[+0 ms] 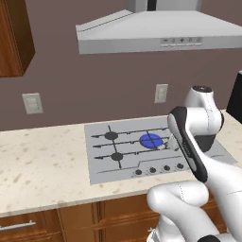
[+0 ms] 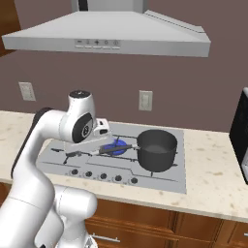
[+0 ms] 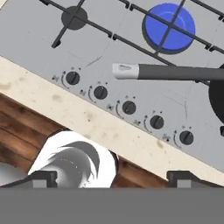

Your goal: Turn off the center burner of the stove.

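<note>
One flat light-grey stove lies in the speckled beige surface, with one bright blue center burner, two smaller black burners, five black knobs in a front row, and one dark pot. The claw hangs wide open above the stove's front edge; the burner lies ahead, beyond the knobs. The white arm bends forward over the stove.

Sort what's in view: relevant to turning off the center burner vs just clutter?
Relevant: center burner, stove, knobs, gripper (open, above the knob row).
Clutter: pot with its long handle, range hood, wall outlets.
</note>
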